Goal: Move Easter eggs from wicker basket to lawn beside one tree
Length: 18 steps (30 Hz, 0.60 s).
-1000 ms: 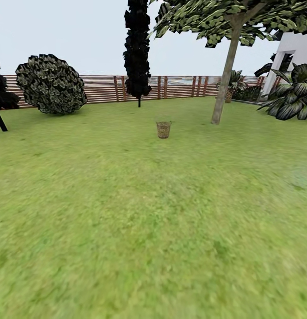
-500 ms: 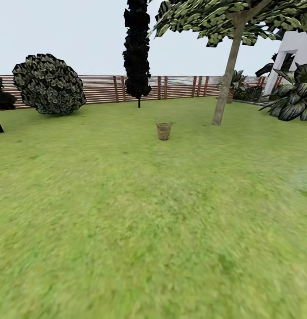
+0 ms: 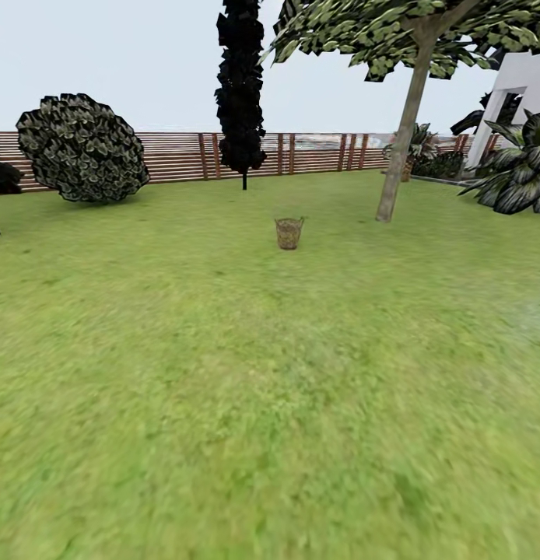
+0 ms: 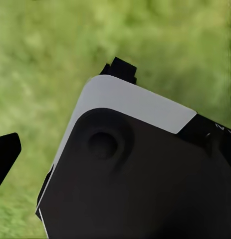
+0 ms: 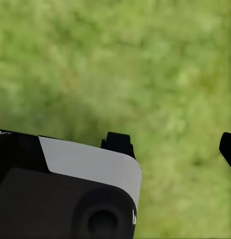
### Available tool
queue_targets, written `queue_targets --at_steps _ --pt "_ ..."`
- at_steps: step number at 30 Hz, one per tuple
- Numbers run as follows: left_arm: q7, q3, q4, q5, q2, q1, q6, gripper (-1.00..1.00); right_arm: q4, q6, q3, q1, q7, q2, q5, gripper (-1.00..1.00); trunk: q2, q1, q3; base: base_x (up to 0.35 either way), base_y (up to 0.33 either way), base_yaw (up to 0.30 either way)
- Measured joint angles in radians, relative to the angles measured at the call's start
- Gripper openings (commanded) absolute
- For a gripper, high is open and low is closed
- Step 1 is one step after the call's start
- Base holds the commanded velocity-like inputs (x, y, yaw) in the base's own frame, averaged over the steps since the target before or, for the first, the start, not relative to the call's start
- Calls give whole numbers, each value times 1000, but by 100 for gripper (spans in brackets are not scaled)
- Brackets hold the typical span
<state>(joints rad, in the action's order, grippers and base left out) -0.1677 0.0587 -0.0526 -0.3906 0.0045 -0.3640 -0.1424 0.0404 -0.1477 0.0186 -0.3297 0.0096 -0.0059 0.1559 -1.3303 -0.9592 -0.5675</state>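
The small brown wicker basket [image 3: 289, 232] stands upright on the lawn [image 3: 223, 373], far ahead near the middle of the head view. The Easter eggs are hidden from here; the basket is too distant to see inside. To its right and slightly behind rises the tree [image 3: 401, 148], a grey-brown bare trunk under a leafy crown. In the left wrist view, my left gripper's dark fingertip [image 4: 5, 154] hangs over grass beside a black-and-white part of the robot [image 4: 135, 169]. My right gripper's dark fingertip [image 5: 228, 148] shows over grass in the right wrist view.
A slatted wooden fence [image 3: 317, 152] closes the far side. A dark cypress [image 3: 240, 85] stands behind the basket, a round bush [image 3: 82, 148] at the far left. Broad-leaved plants [image 3: 523, 167] and a white house [image 3: 519, 93] sit at the right. Open grass stretches between me and the basket.
The whole head view has shifted: the camera has crept forward, so the basket and tree sit slightly lower and the bush further left. Nothing in the garden itself has moved.
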Motion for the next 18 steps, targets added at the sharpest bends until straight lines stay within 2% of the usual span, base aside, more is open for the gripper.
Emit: queue_targets --at_steps 15,18 --pt "0 0 0 1 0 0 0 100 0 0 0 0 0 2 4 100 0 0 0 326 0 -1" --pt "0 0 0 1 0 0 0 100 0 0 0 0 0 1 4 100 0 0 0 326 0 -119"
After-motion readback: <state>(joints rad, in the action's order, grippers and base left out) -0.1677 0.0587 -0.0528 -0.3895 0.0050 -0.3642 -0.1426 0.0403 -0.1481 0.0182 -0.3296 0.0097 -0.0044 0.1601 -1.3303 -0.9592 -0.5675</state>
